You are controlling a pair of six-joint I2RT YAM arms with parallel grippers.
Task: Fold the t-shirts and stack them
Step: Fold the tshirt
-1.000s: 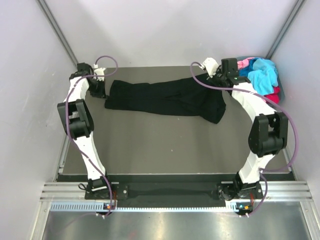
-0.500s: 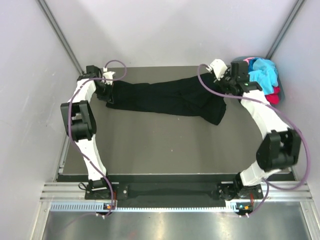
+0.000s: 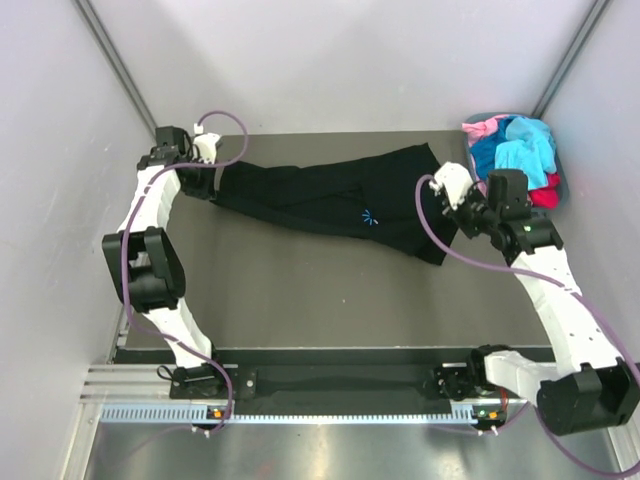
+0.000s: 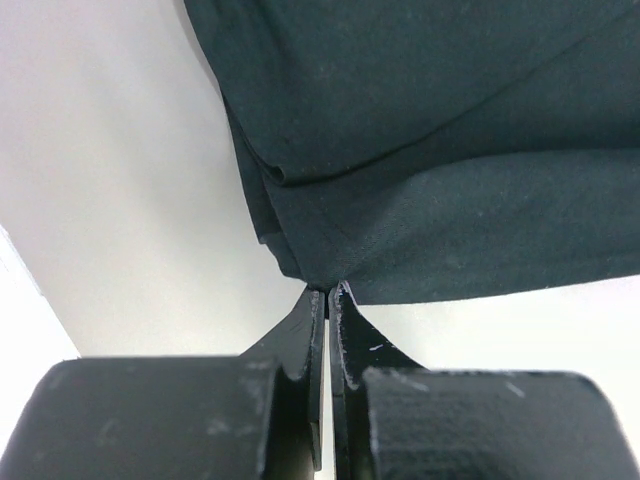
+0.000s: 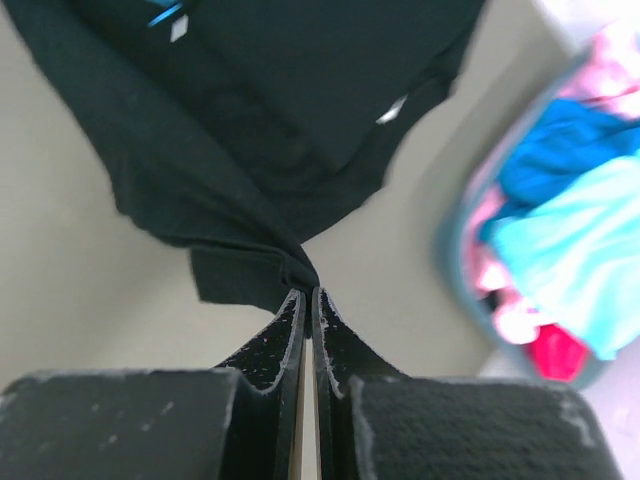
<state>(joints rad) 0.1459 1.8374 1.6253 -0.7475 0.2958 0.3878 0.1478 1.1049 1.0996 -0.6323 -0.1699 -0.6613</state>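
The right gripper [image 5: 305, 293] drew nearer; it and left gripper [image 4: 328, 290] pinch black t-shirt [image 3: 330, 195].

black t-shirt [image 3: 320, 195]: matt soft cloth | table [image 3: 300, 290]: matt, smooth | right tool [image 5: 305, 295]: grainy matt plastic

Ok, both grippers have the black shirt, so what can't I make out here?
Top view: left gripper fingertips, hidden under its own wrist.
Right wrist view: shirts in the basket, blurred; count unclear.
Left wrist view: black t-shirt, cut off by top and right edges.
Logo: too small in the top view, clipped by the right wrist view's top edge.
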